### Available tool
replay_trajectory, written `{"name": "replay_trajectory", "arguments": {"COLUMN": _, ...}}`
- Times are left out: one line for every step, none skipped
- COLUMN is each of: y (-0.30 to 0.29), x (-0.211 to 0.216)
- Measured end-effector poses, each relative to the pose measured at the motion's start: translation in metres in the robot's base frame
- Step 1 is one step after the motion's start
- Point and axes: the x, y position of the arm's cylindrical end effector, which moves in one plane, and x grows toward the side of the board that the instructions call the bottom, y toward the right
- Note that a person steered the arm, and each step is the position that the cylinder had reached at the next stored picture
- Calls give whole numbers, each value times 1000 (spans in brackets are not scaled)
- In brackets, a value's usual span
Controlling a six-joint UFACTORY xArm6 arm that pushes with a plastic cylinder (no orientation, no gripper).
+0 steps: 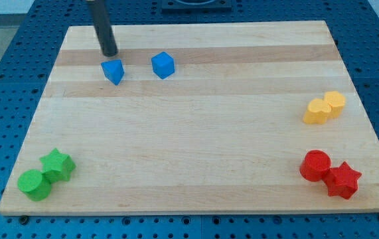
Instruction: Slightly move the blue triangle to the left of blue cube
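The blue triangle [113,72] lies on the wooden board near the view's top left. The blue cube [163,65] sits to its right, a clear gap between them. My tip [110,52] is just above the blue triangle toward the view's top, very close to its top edge; I cannot tell whether it touches. The dark rod rises from there out of the view's top.
A green cylinder [34,184] and green star [58,164] sit at the bottom left. A yellow heart [317,111] and yellow hexagon [334,103] sit at the right. A red cylinder [316,165] and red star [342,179] sit at the bottom right. The board's top edge [196,25] is near.
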Motion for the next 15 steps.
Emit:
{"name": "replay_trajectory", "arguments": {"y": -49, "x": 0}}
{"name": "replay_trajectory", "arguments": {"y": -39, "x": 26}}
{"name": "replay_trajectory", "arguments": {"y": -26, "x": 50}}
{"name": "replay_trajectory", "arguments": {"y": -26, "x": 49}}
{"name": "replay_trajectory", "arguments": {"y": -11, "x": 45}}
{"name": "replay_trajectory", "arguments": {"y": 28, "x": 48}}
{"name": "replay_trajectory", "arguments": {"y": 30, "x": 48}}
{"name": "replay_trajectory", "arguments": {"y": 58, "x": 48}}
{"name": "replay_trajectory", "arguments": {"y": 40, "x": 37}}
{"name": "replay_trajectory", "arguments": {"y": -8, "x": 16}}
{"name": "replay_trajectory", "arguments": {"y": -33, "x": 14}}
{"name": "replay_trajectory", "arguments": {"y": -24, "x": 42}}
{"name": "replay_trajectory", "arguments": {"y": -4, "x": 69}}
{"name": "replay_trajectory", "arguments": {"y": 2, "x": 80}}
{"name": "replay_trajectory", "arguments": {"y": 16, "x": 80}}
